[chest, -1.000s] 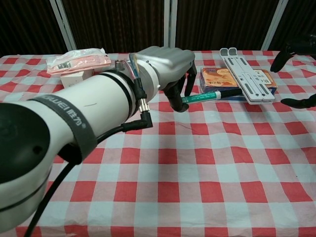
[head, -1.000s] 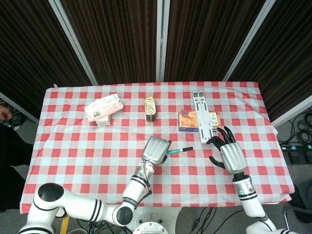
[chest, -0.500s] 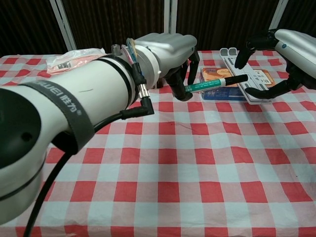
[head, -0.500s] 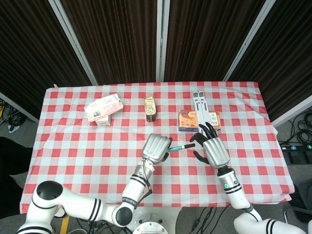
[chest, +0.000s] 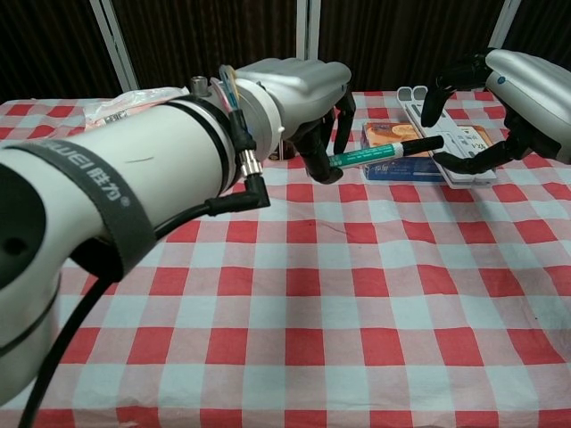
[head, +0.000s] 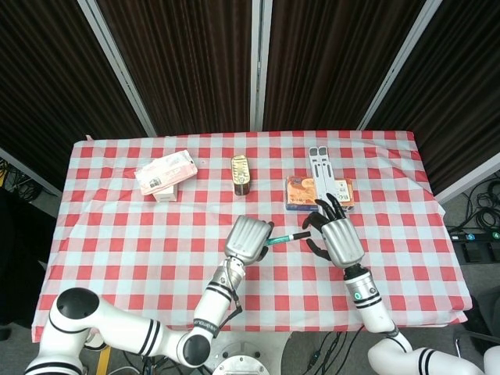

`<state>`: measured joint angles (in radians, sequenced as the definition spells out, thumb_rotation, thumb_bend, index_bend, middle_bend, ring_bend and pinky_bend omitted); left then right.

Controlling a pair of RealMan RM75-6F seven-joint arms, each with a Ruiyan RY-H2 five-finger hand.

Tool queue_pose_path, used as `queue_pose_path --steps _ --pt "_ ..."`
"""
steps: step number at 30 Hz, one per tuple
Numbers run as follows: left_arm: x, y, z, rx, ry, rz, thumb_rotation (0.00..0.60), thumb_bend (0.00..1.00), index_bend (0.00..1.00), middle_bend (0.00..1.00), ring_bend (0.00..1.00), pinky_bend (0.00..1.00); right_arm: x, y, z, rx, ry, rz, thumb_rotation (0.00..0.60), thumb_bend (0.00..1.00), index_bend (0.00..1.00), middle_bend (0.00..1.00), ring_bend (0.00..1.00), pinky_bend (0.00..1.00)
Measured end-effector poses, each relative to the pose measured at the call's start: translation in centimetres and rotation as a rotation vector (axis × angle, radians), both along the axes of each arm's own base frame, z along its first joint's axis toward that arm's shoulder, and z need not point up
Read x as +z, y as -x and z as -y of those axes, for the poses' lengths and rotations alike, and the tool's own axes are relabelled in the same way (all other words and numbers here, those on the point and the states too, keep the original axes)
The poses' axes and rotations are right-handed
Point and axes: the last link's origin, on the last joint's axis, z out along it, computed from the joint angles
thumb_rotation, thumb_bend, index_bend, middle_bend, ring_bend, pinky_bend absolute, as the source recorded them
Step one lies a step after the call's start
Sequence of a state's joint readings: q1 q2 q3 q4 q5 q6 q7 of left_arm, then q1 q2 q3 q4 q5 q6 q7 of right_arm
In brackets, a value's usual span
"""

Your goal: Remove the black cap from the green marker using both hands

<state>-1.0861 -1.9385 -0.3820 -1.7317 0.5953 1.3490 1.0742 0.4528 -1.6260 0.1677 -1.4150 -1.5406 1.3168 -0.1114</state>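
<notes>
Holding the green marker [chest: 368, 156] near frame centre above the table [head: 117, 234], your left hand [head: 248, 237] has its fingers clamped on the barrel. Your right hand [head: 337, 234] hovers just right, fingers apart around the black cap [chest: 426, 144].

Even, bright overhead light in both views; shadows on the tablecloth [head: 117, 234] are soft and faint. Dark curtains [head: 187, 62] fill the upper frame. The chest view is sharp, with wide-angle enlargement of the left arm [chest: 98, 250] at lower left.
</notes>
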Motion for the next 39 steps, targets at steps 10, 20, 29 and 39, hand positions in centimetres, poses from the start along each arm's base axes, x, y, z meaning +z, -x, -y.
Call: queue_pose_path --steps 10,20,29,39 --pt "0.2 0.1 0.0 0.008 -0.003 -0.005 0.600 0.42 0.58 0.59 1.00 1.00 -0.4 -0.5 0.0 0.017 -0.007 0.012 0.600 0.17 0.52 0.46 0.16 0.00" --pt "0.2 0.2 0.1 0.007 0.002 -0.014 0.600 0.42 0.58 0.59 1.00 1.00 -1.0 -0.8 0.1 0.022 -0.030 0.016 0.600 0.18 0.54 0.48 0.16 0.00" --pt "0.0 0.2 0.2 0.001 0.006 -0.039 0.600 0.42 0.58 0.59 1.00 1.00 -1.5 -0.6 -0.3 0.029 -0.034 0.025 0.600 0.22 0.58 0.52 0.18 0.00" --pt "-0.3 0.4 0.1 0.008 0.013 -0.055 0.600 0.42 0.58 0.59 1.00 1.00 -1.7 -0.4 -0.2 0.025 -0.035 0.040 0.600 0.25 0.66 0.60 0.23 0.01"
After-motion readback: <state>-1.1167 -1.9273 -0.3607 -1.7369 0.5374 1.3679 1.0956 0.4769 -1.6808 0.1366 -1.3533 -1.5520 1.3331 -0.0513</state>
